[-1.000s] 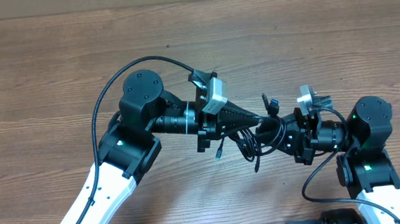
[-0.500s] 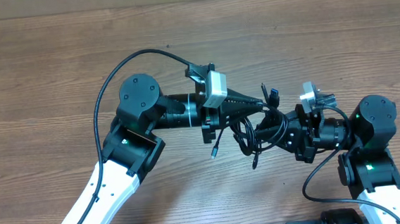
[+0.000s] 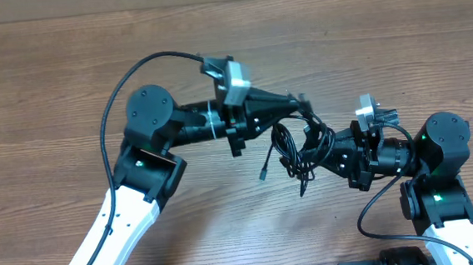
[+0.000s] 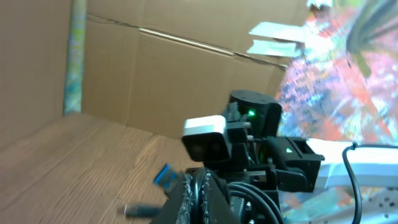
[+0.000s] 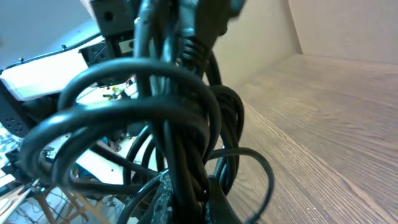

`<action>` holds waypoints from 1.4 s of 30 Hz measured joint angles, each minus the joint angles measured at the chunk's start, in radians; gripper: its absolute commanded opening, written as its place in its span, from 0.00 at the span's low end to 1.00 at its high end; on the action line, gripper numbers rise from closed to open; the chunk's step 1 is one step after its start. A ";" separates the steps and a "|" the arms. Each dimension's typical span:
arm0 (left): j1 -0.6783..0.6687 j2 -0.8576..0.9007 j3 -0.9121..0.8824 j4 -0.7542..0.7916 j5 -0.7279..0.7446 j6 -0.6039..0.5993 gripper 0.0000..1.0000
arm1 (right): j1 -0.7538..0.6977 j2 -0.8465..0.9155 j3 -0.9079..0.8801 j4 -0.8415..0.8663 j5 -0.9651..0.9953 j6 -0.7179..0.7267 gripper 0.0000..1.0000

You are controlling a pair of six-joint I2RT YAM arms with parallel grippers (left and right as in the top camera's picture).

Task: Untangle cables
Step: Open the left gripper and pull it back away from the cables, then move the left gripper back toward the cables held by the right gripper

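Observation:
The cables (image 3: 291, 152) hang as a black looped bundle between my two grippers, high above the wooden table. My left gripper (image 3: 303, 105) is shut on one strand at the bundle's top; its pads (image 4: 189, 198) pinch a thin cord. A blue-tipped plug (image 4: 165, 176) and a dark plug (image 4: 140, 211) show beside them. My right gripper (image 3: 320, 154) is shut on the bundle's right side, and in the right wrist view thick loops of the cables (image 5: 168, 118) fill the frame above its fingers (image 5: 219, 205). One loose plug end (image 3: 263, 174) dangles to the left.
Bare wooden table (image 3: 49, 79) stretches to the left and far side. A cardboard wall (image 4: 155, 74) stands behind it. The left arm's wrist camera (image 4: 205, 137) faces my right gripper closely. Each arm's own thick black wire (image 3: 118, 107) arcs beside it.
My left gripper has moved up and to the left with its strand, drawing the bundle out. The dangling plug has swung with it. The right gripper has held its place.

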 measured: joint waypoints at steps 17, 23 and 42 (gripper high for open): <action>0.123 -0.003 0.014 -0.063 -0.074 -0.087 0.12 | 0.000 0.003 -0.010 -0.023 -0.032 -0.006 0.04; 0.123 -0.003 0.014 -0.053 0.096 0.013 0.16 | 0.000 0.003 -0.010 -0.068 0.010 -0.006 0.04; 0.099 -0.006 0.018 -0.338 0.219 0.422 1.00 | 0.000 0.082 -0.011 -0.101 0.267 0.244 0.04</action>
